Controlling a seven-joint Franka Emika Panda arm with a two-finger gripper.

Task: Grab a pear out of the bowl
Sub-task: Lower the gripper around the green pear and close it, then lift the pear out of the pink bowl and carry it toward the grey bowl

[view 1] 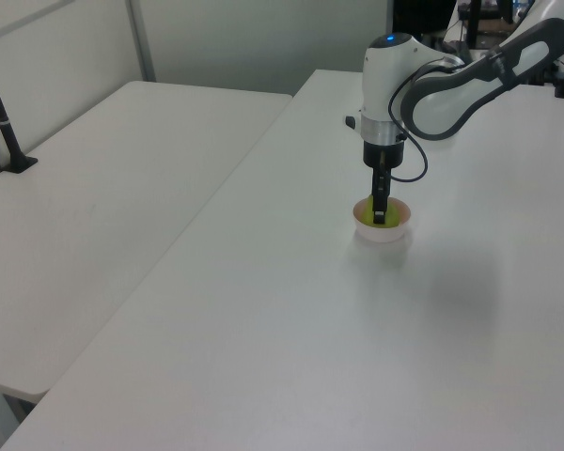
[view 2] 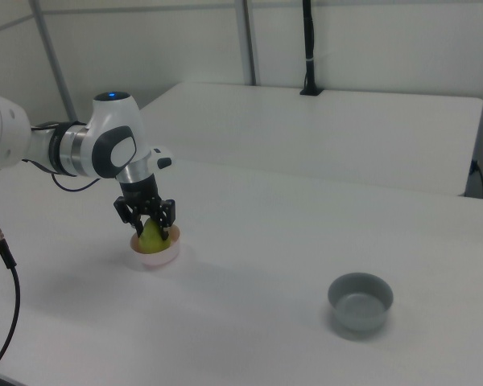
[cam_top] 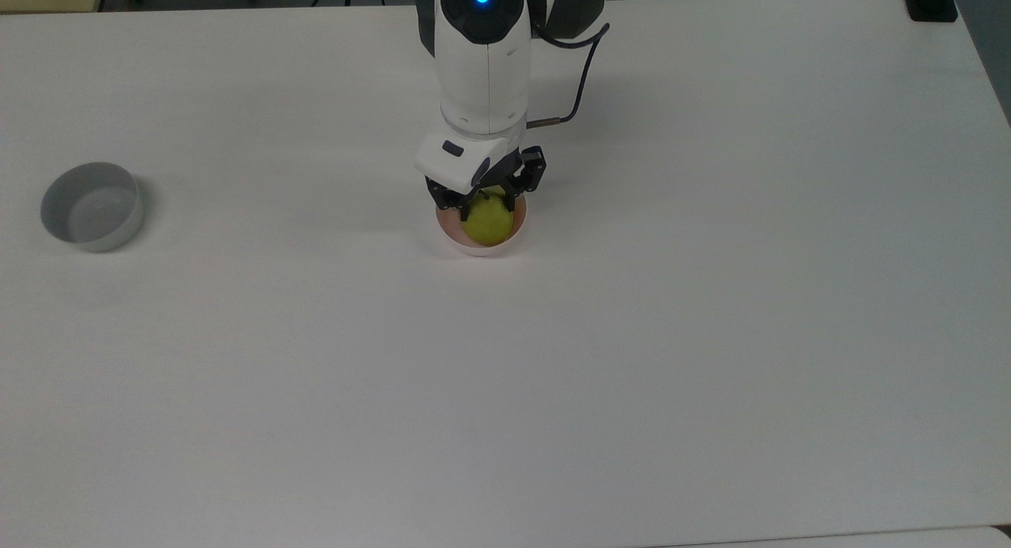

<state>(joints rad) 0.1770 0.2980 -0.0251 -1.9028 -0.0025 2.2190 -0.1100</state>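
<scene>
The yellow-green pear (cam_top: pixel 486 226) sits in the pale-pink bowl (cam_top: pixel 476 250) near the middle of the white table. My gripper (cam_top: pixel 487 204) reaches straight down into the bowl, and its black fingers press against the pear's upper part from both sides. In the right view the pear (view 2: pixel 152 235) stands upright between the two fingers of the gripper (view 2: pixel 151 228), still resting in the bowl (view 2: pixel 154 259). In the left view the gripper (view 1: pixel 379 216) covers only the middle of the pear (view 1: pixel 368 218) inside the bowl (view 1: pixel 383 235).
A grey bowl (cam_top: pixel 92 207) stands by itself at the top view's far left, and at the right view's lower right (view 2: pixel 360 302). A black cable (cam_top: pixel 582 54) trails behind the arm. A second white table (view 1: pixel 94 197) adjoins at the left view's left.
</scene>
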